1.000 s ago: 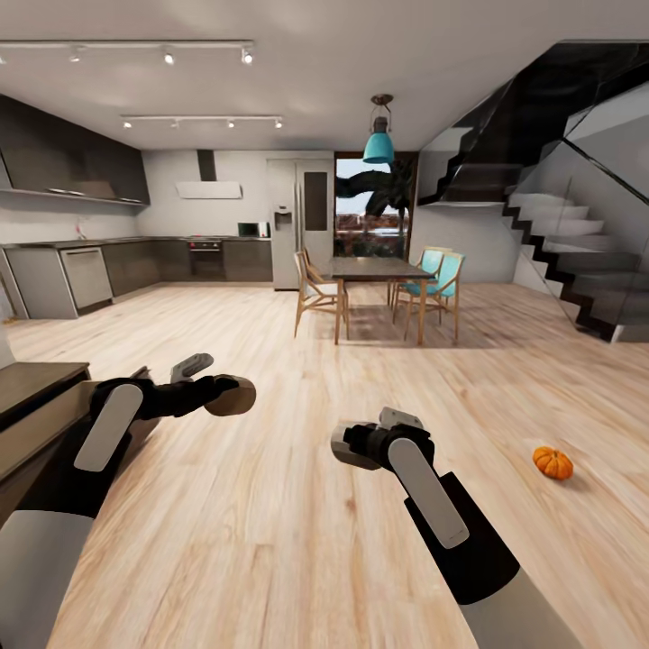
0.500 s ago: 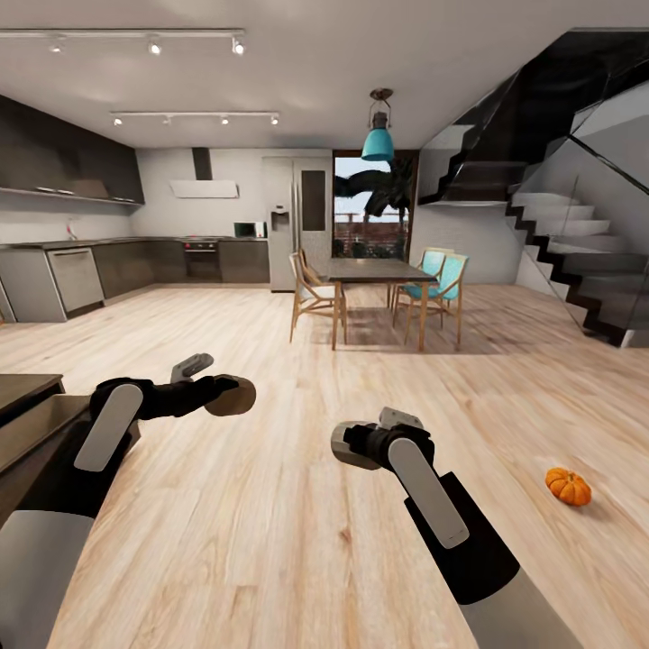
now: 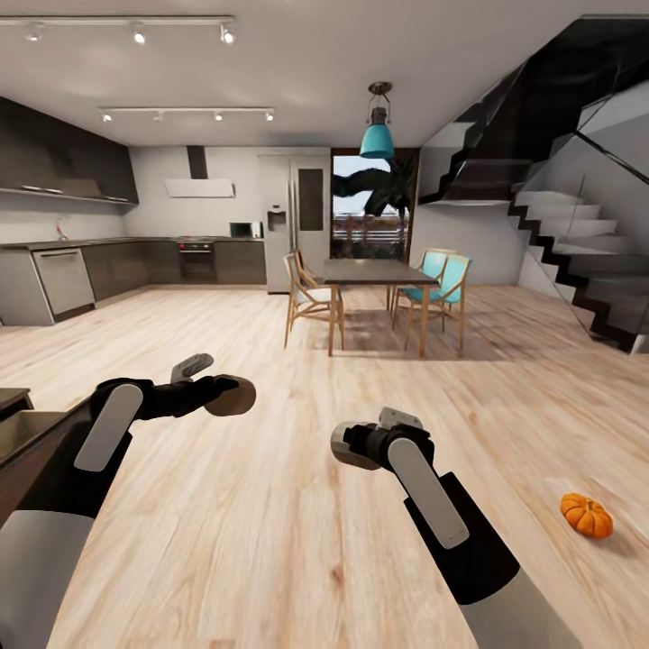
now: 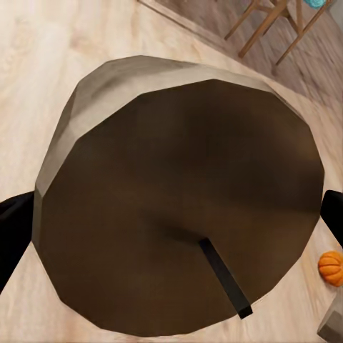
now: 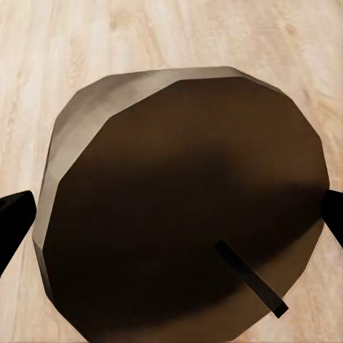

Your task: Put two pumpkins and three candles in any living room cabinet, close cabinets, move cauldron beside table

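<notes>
Wide open-plan room with pale wood-plank floor (image 3: 270, 541). Far back on the left, dark grey kitchen cabinets (image 3: 135, 261); in the middle distance, a dark rectangular dining table (image 3: 374, 270) with light wooden and turquoise chairs (image 3: 442, 279) around it, under a teal pendant lamp (image 3: 377, 140). On the right, a dark staircase (image 3: 577, 261) with glass railing.

In the foreground, both arms raised over the floor. Left gripper (image 3: 227, 394) pinching a short stubby grey-beige candle (image 3: 231, 396) with a dark brown end; seen along the left wrist, that candle (image 4: 179, 200) held between the two black fingers (image 4: 14, 229), one at each side, touching it, black wick (image 4: 225, 279) visible on its flat dark face. Right gripper (image 3: 351, 448) likewise clamped on a second stubby grey-beige candle (image 3: 350, 449); seen along the right wrist, this one (image 5: 186, 207) sits between black fingertips (image 5: 14, 214) pressed against its sides, wick (image 5: 251, 279) also showing.

Small bright-orange ribbed pumpkin (image 3: 586, 515) lying on the floor at the right, well apart from the right gripper; also visible in the left wrist view (image 4: 331, 267), beyond the held candle.

At the left edge, a corner of a low dark-brown wood cabinet (image 3: 22, 428), just beside the left forearm.
</notes>
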